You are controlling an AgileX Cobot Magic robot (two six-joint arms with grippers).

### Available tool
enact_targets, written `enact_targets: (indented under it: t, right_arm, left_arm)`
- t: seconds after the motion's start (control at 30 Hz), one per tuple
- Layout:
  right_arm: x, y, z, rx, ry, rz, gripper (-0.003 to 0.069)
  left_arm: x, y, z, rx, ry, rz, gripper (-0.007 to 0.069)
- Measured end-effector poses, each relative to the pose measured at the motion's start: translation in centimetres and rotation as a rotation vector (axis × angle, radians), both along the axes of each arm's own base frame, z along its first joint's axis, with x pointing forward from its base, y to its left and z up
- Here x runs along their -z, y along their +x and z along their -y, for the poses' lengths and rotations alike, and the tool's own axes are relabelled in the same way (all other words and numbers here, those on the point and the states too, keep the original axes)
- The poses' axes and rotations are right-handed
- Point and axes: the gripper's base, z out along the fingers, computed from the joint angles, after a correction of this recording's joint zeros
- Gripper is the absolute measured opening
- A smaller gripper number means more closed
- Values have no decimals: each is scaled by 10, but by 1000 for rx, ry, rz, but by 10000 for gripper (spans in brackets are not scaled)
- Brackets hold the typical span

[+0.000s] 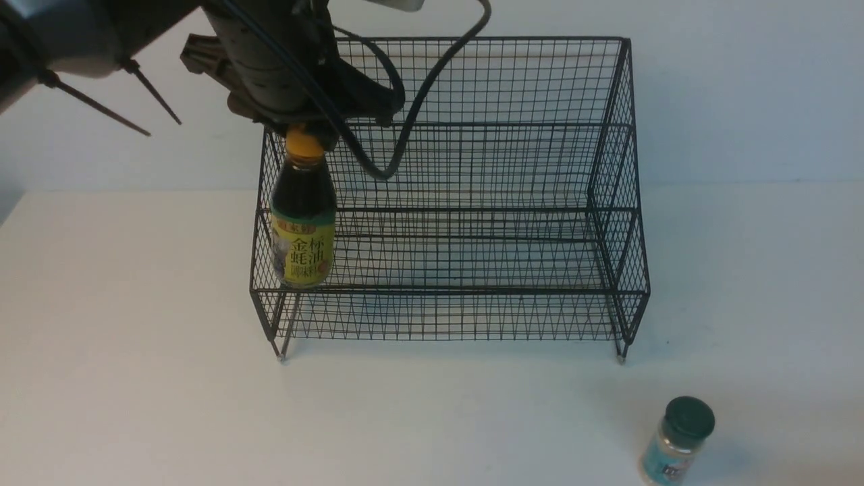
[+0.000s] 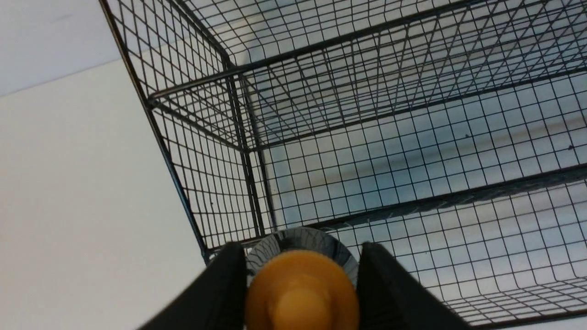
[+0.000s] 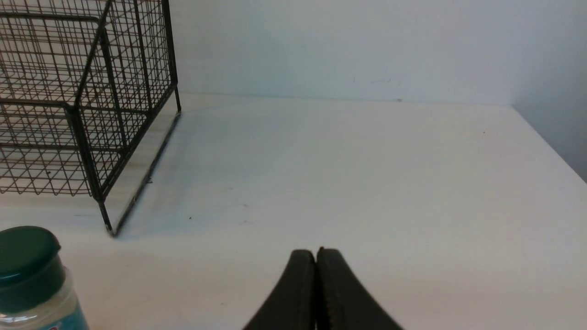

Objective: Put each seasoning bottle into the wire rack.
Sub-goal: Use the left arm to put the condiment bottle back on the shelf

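The dark-liquid seasoning bottle [image 1: 303, 223], with yellow label and orange cap [image 2: 300, 288], is held upright in the air at the left end of the wire rack [image 1: 472, 291]. My left gripper [image 1: 304, 131] comes down from above, its black fingers [image 2: 229, 279] pressed against both sides of the cap, shut on the bottle. The small jar [image 1: 678, 439] with a dark green lid [image 3: 25, 252] stands on the table in front of the rack's right end. Near the jar, my right gripper [image 3: 316, 251] is low over the table, shut and holding nothing.
The rack [image 3: 82, 105] has higher tiers behind the lowest one [image 2: 412, 201] and a tall mesh back. A black cable [image 1: 405, 128] from the left arm loops in front of the upper tiers. White table [image 1: 135, 378] surrounds the rack; a wall stands behind.
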Motion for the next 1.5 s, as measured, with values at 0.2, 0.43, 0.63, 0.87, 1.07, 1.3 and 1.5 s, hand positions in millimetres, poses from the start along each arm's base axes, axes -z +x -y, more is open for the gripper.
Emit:
enact_targets:
  t: [0.2,0.43,0.63,0.87,1.07,1.3,1.5]
  right_arm:
    - [0,0,0,0,0,0,-15]
    - [0,0,0,0,0,0,-15]
    - [0,0,0,0,0,0,-15]
    - [0,0,0,0,0,0,-15]
    - [0,0,0,0,0,0,-15]
    - [0,0,0,0,0,0,-15]
    - [0,0,0,0,0,0,-15]
  left_arm:
    - [9,7,-1,-81,4,0,281]
    - [16,15,-19,-180,-95,-74,281]
    - [16,19,-31,-193,-160,-111,281]
    - [20,18,-32,-190,-152,-132,281]
    - [51,22,-32,-199,-105,-201,281]
    - [51,23,-32,-198,-104,-195,281]
    - [51,23,-32,-198,-110,-199,286]
